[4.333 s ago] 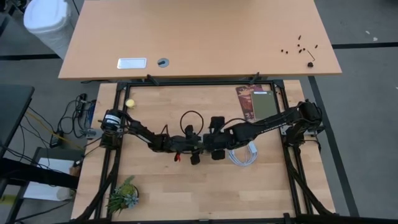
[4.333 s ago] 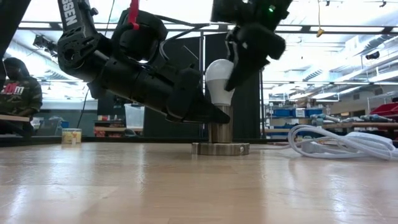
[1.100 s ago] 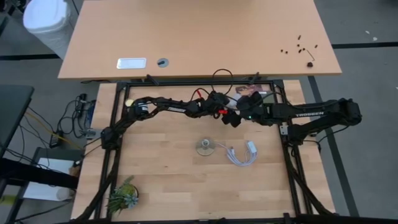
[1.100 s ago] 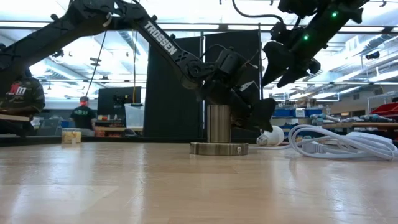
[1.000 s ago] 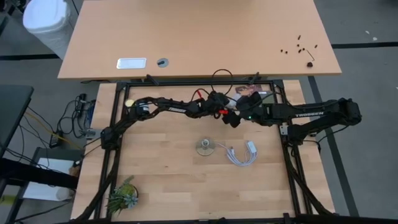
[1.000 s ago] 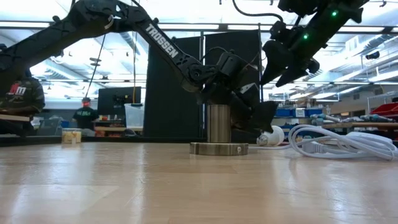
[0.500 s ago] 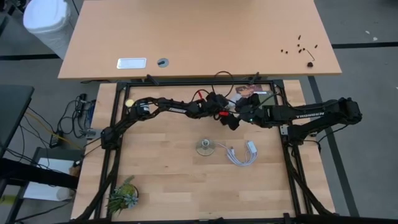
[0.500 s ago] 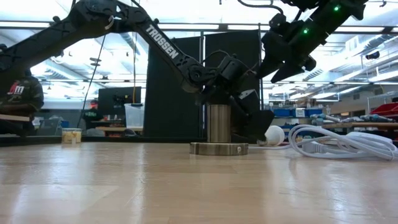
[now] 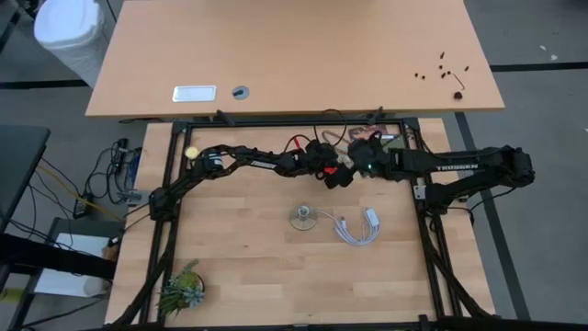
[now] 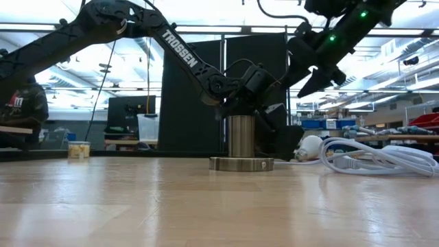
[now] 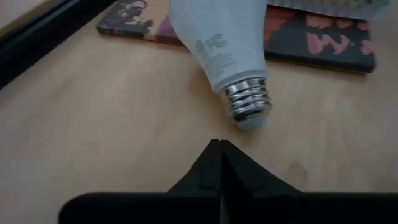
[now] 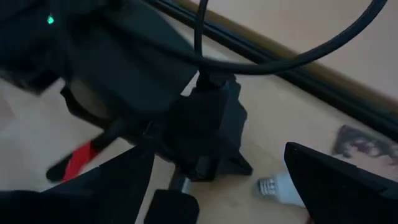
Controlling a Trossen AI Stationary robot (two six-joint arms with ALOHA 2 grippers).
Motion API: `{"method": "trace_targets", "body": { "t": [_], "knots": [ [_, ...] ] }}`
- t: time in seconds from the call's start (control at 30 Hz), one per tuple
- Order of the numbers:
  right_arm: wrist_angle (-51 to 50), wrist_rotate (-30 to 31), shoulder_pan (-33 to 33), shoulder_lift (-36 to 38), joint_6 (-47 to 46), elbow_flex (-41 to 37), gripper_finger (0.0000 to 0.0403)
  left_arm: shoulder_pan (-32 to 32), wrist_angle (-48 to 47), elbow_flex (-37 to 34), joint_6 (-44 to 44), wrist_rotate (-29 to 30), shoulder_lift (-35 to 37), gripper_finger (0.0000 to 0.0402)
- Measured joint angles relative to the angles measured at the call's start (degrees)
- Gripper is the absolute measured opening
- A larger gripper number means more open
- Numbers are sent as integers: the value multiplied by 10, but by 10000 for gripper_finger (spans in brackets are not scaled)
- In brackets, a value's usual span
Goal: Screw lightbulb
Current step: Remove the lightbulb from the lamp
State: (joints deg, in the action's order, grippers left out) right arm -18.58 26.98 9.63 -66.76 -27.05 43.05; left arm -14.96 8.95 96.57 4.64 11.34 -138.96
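The left gripper (image 11: 221, 149) has its dark fingers pinched together on nothing, just short of the smooth frosted white lightbulb (image 11: 219, 38) lying on its side on the pale wooden table (image 11: 93, 124) near the far edge. The right gripper (image 12: 214, 180) hovers spread. Judged: pickup missed; reopen, straddle the ribbed metal screw base (image 11: 247, 102).

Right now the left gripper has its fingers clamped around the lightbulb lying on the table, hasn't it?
Not quite. The left gripper is shut, but on nothing: the left wrist view shows its fingers pressed together just short of the lightbulb, whose metal screw base points toward them. The lightbulb does lie on the table, untouched.
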Motion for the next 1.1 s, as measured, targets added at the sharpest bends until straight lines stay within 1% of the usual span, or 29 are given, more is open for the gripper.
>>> {"method": "trace_targets", "body": {
  "t": [0.03,0.13,0.2,0.3,0.4,0.5,0.67,0.77,0.87,0.93,1.03,1.1],
  "knots": [
    [-2,-17,14,-2,-4,5,368,1,-3,0,3,-7,1,7],
    [-46,-26,56,-5,14,21,358,11,-10,0,5,-14,3,11],
    [-75,-42,80,-4,54,35,350,22,-33,0,5,-15,12,24],
    [-117,-87,112,1,104,68,346,39,-64,0,5,-12,25,51],
    [-142,-118,156,-5,107,97,346,50,-64,0,0,-2,41,77],
    [-174,-155,196,-22,102,111,346,54,-70,0,-3,3,64,98],
    [-192,-204,246,-74,97,113,346,73,-110,-1,-22,4,107,110],
    [-180,-229,247,-110,100,113,346,87,-109,-1,-41,4,139,110],
    [-161,-234,244,-140,112,113,346,105,-109,-1,-65,15,158,110],
    [-149,-240,242,-154,116,113,346,117,-111,-1,-81,30,166,110],
    [-135,-274,236,-170,118,113,346,133,-111,-1,-88,34,169,110],
    [-138,-274,229,-182,117,113,346,146,-111,-2,-89,34,169,110]
  ]
}}
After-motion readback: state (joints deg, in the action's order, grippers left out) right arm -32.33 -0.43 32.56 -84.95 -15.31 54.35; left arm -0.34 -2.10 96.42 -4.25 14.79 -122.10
